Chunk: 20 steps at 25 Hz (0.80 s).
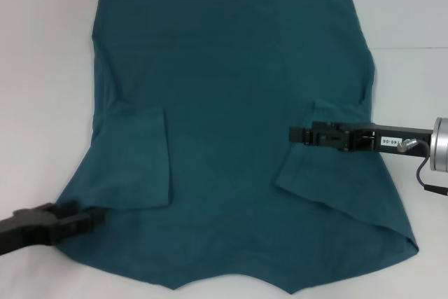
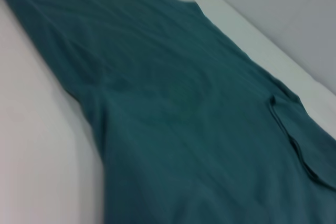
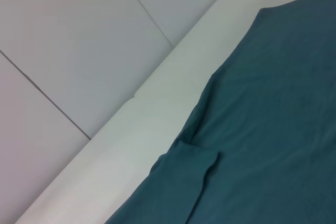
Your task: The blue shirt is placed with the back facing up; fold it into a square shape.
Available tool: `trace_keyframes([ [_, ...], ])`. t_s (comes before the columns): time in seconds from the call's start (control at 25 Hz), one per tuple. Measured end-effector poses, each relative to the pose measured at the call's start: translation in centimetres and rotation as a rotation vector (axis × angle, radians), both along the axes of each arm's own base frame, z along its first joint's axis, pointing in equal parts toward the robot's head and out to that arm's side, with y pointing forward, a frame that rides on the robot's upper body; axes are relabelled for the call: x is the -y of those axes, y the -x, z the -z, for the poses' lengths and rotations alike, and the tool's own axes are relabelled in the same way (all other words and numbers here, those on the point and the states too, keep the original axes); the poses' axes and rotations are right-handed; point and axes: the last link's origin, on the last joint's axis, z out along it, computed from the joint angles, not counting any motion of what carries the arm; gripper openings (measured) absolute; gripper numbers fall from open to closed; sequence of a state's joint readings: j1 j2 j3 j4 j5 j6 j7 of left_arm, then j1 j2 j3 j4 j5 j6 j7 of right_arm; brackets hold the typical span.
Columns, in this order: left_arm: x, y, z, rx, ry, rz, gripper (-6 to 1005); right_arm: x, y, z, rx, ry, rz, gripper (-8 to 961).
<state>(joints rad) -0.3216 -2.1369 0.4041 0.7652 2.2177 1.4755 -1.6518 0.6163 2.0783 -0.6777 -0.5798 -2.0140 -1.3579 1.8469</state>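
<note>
The blue shirt [image 1: 231, 89] lies flat on the white table [image 1: 42, 68], plain side up, hem at the far end. Both short sleeves are folded inward onto the body: the left sleeve [image 1: 136, 155] and the right sleeve [image 1: 315, 173]. My left gripper [image 1: 98, 216] is low at the shirt's near-left edge, by the shoulder corner. My right gripper [image 1: 294, 134] reaches in from the right, over the folded right sleeve. The left wrist view shows the shirt [image 2: 184, 119] with a folded sleeve [image 2: 299, 135]. The right wrist view shows the shirt [image 3: 273, 108] and a folded sleeve [image 3: 184, 182].
White table surface [image 1: 413, 19] surrounds the shirt on the left, right and far sides. The right wrist view shows the table's edge [image 3: 157, 103] and a tiled wall [image 3: 79, 35] beyond it.
</note>
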Motion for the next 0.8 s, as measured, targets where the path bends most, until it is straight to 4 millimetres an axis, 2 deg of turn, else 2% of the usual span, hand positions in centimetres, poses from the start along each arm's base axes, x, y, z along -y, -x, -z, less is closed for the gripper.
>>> trace_keyframes([
  [0.2, 0.0, -0.6, 0.5, 0.007, 0.046, 0.027, 833, 0.0, 0.0, 0.0, -0.003, 0.003, -0.001, 931],
  [0.44, 0.1, -1.0, -0.6, 0.030, 0.027, 0.054, 832, 0.1, -0.1, 0.0, -0.006, 0.003, 0.003, 931],
  [0.8, -0.5, 1.2, -1.6, -0.036, -0.079, -0.064, 828, 0.4, -0.3, 0.2, -0.010, 0.008, 0.013, 931],
])
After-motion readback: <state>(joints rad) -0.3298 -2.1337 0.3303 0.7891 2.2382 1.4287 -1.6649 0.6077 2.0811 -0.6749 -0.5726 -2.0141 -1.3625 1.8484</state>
